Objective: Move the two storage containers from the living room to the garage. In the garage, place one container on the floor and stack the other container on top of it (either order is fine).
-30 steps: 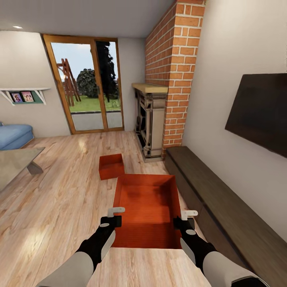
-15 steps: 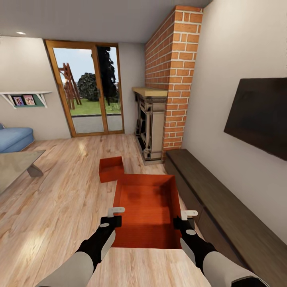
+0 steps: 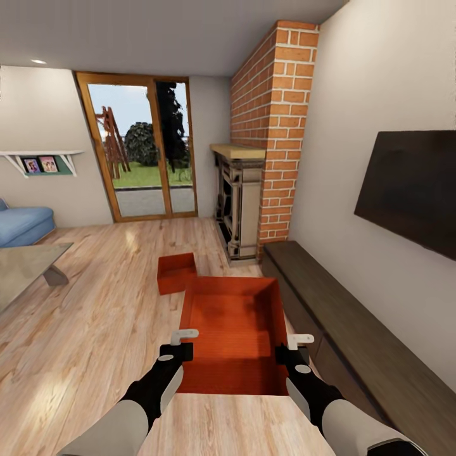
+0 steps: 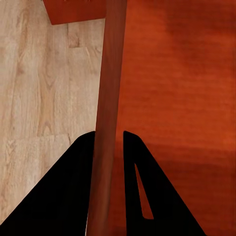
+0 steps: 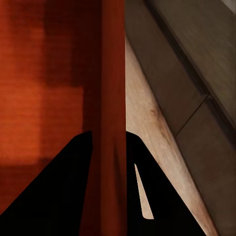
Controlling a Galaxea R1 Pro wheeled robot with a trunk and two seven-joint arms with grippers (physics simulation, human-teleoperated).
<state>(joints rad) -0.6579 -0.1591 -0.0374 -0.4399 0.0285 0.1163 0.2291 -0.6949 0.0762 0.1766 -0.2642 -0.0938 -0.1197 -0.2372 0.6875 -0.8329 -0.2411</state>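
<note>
Jaws of the left gripper [image 3: 184,342] closed on the left wall of the near bin [image 3: 233,332], one finger inside, one outside; same seen in the left wrist view, wall pinched between the dark fingers [image 4: 73,187]. Jaws of the right gripper [image 3: 296,349] likewise clamped on the bin's right wall, the right wrist view showing the thin wall between both fingers [image 5: 64,187]. Bin held level between the two arms, above the wood floor [image 3: 95,329], open top up, ribbed inside visible. Arms and bin sit at the same place in the head view as a second ago: grip unchanged.

Second bin [image 3: 176,272] on the floor just beyond the held one's far left corner, its corner also showing in the left wrist view [image 4: 73,10]. Lower in the picture than before, as are the glass doors [image 3: 144,152], fireplace [image 3: 239,202] and brick chimney [image 3: 275,126]; the shelf [image 3: 39,161] and sofa [image 3: 22,225] also shifted right. Whole scene moved together, so camera motion, not the things. Long dark cabinet [image 3: 354,335] along the right wall, beside the held bin; dark panel [image 3: 411,187] on the wall above it. Grey coffee table at far left.
</note>
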